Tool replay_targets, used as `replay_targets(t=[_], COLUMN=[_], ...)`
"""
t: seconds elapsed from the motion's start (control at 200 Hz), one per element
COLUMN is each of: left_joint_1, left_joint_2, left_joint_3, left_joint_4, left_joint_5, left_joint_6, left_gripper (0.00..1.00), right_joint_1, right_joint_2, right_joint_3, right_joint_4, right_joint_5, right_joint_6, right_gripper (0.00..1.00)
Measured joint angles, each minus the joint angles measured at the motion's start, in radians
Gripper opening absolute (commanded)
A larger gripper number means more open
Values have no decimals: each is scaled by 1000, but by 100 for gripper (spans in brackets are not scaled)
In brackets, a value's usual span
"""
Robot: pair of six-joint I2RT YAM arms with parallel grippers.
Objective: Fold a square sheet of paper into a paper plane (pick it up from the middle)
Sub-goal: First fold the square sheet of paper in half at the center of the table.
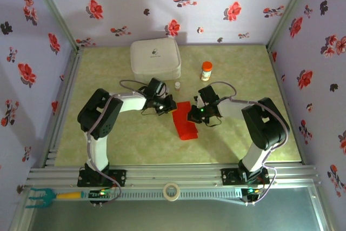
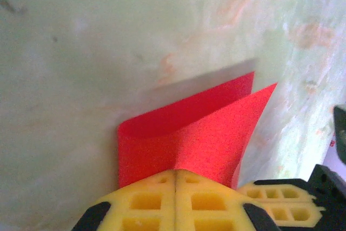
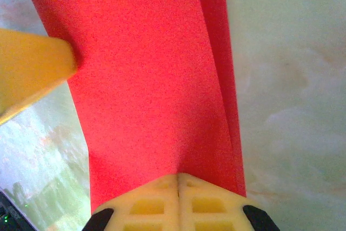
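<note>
No legible text, number or brand recorded in any view. Top view: white case point(image 1: 155, 58), at about 11 o'clock from table centre, carried a small dark emblem point(image 1: 154, 53) on its lid with a faint line of print just beneath; both too small to read. Orange-capped bottle point(image 1: 206, 71), at about 1 o'clock from table centre, showed a pale label band around its body; any lettering on it could not be resolved. Wrist views were close and soft in focus; nothing readable was noted there.
</note>
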Motion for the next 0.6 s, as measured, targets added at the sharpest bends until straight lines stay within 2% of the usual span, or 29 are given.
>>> replay_targets(t=[0.31,0.6], left_joint_1=[27,28], left_joint_2=[33,33], left_joint_3=[-3,24], left_joint_4=[39,-17], left_joint_5=[22,-5], left_joint_6=[-5,-5], left_gripper=[0,0], right_joint_1=[0,0], right_joint_2=[0,3], right_joint_3=[-1,-2], right_joint_4=[5,19], right_joint_5=[0,0], right_joint_6=[0,0], right_gripper=[0,0])
